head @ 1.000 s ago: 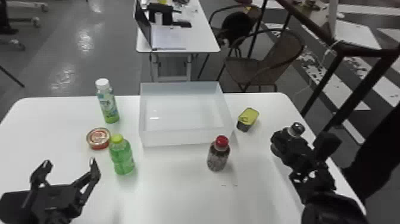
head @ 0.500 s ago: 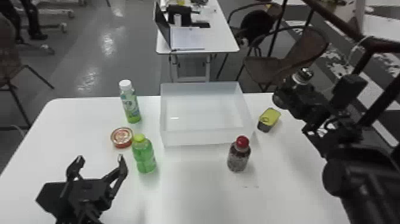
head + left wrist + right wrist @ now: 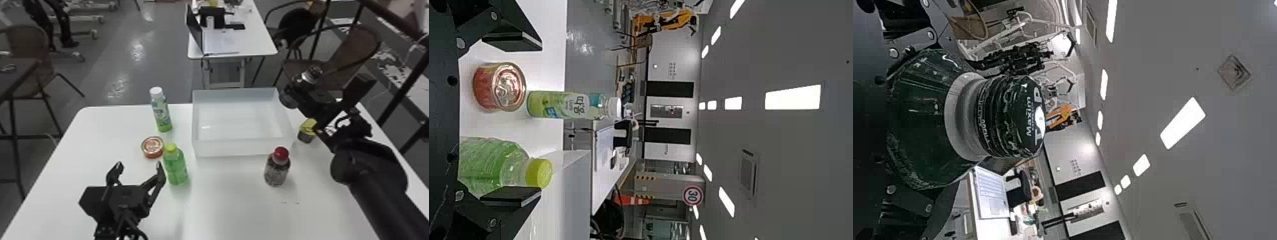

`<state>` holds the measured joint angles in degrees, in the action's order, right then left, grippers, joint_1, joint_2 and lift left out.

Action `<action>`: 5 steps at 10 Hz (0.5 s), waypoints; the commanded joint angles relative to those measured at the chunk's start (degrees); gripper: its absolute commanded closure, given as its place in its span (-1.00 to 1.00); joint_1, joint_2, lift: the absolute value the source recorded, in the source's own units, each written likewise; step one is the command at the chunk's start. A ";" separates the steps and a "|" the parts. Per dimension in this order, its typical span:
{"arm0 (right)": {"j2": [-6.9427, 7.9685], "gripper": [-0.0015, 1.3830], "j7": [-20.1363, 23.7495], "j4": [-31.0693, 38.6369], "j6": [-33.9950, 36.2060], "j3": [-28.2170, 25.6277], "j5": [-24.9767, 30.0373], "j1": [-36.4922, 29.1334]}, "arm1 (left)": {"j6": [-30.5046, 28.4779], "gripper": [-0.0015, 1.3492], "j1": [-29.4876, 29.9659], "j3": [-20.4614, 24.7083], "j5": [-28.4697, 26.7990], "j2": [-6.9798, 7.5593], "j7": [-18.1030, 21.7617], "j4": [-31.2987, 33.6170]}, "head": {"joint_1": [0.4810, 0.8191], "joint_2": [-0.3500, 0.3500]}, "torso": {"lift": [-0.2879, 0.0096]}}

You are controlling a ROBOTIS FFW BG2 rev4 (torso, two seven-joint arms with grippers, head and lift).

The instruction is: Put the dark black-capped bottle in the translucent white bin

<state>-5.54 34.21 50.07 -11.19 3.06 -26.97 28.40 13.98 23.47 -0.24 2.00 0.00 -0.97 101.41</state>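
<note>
The right end effector [image 3: 304,92] pinches the black-capped bottle [image 3: 312,74], tilted and raised off the bench [image 3: 236,204], by the bin's [image 3: 237,148] far right corner in the head view. The left end effector [image 3: 139,167] stands with its fingers spread, near the green bottle [image 3: 175,167], while the red tin [image 3: 152,147] and the upright white-capped bottle [image 3: 161,113] lie farther back, left of the bin. The red-capped bottle [image 3: 277,169] stands in front of the bin's near right corner, the yellow can [image 3: 307,129] just right of the bin.
</note>
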 commanded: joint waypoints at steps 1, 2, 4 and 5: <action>0.53 0.10 0.60 -7.53 -1.91 1.78 -1.60 3.06 | -0.09 -0.61 -0.35 -0.20 0.02 -0.15 0.00 -0.25 | 0.25 0.15 | 0.50; 0.88 0.10 0.69 -9.91 -2.17 1.78 -2.30 3.15 | -0.09 -0.61 -0.53 -0.29 0.11 -0.15 0.00 -0.42 | 0.27 0.16 | 0.50; 0.88 0.09 2.36 -14.48 -2.70 1.78 -3.88 3.06 | -0.09 -0.61 -0.79 -0.47 0.11 -0.15 0.00 -0.60 | 0.27 0.17 | 0.50; 0.88 0.09 2.53 -15.18 -2.79 2.04 -3.97 2.36 | 0.00 -0.61 -0.88 -0.47 0.11 -0.15 0.00 -0.69 | 0.27 0.16 | 0.50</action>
<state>-4.65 36.76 35.56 -13.91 4.94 -30.74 31.20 13.91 22.66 -0.71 2.11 0.00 -0.97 100.77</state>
